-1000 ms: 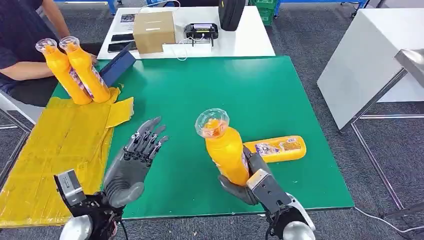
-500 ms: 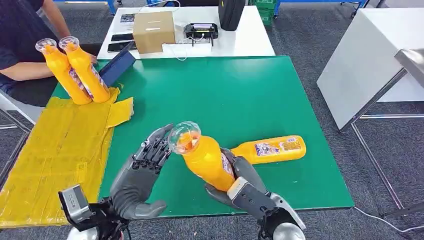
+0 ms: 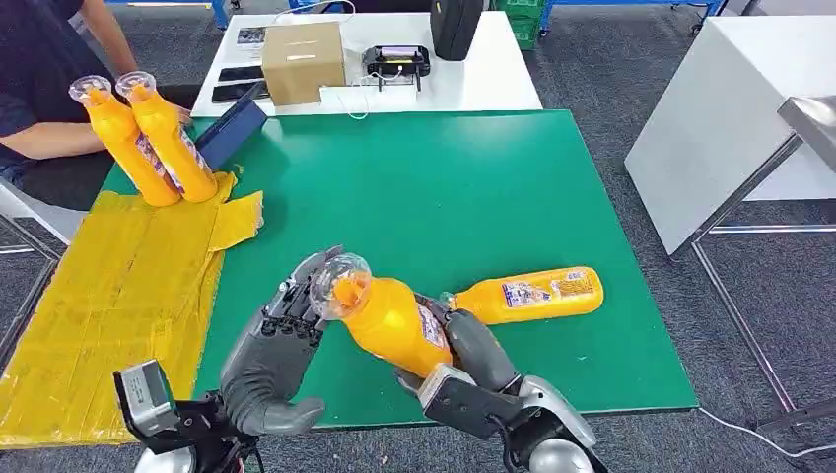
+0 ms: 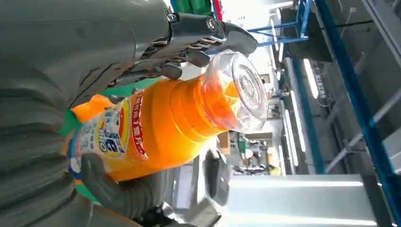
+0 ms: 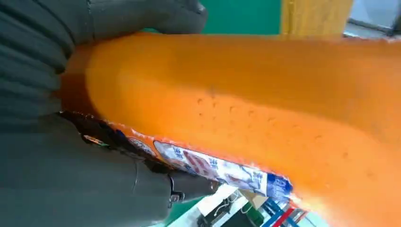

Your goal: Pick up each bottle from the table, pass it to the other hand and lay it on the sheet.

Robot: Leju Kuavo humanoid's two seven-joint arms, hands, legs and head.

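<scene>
My right hand [image 3: 471,357] grips an orange bottle [image 3: 392,323] by its labelled body, over the near part of the green table [image 3: 513,187]. The bottle leans toward my left hand [image 3: 268,353], and its clear cap [image 3: 338,282] is right by the left fingertips [image 3: 308,286]. The left hand is spread with nothing gripped, thumb low and apart from the bottle. In the left wrist view the bottle [image 4: 161,127] lies just under the left fingers [image 4: 203,33]. Up close, the right hand [image 5: 71,165] wraps the bottle [image 5: 260,104]. A second orange bottle [image 3: 532,294] lies on the table to the right. The yellow sheet [image 3: 118,286] covers the table's left side.
A person's arm [image 3: 49,138] rests at the far left behind two upright orange bottles [image 3: 153,138] at the sheet's far end. A blue case [image 3: 232,130] lies beside them. A white table behind carries a cardboard box [image 3: 304,61] and a device. Another white table [image 3: 730,108] stands right.
My right hand has swung the bottle leftward and tilted it further, bringing its cap to the left fingertips. The left hand came in slightly and stays spread.
</scene>
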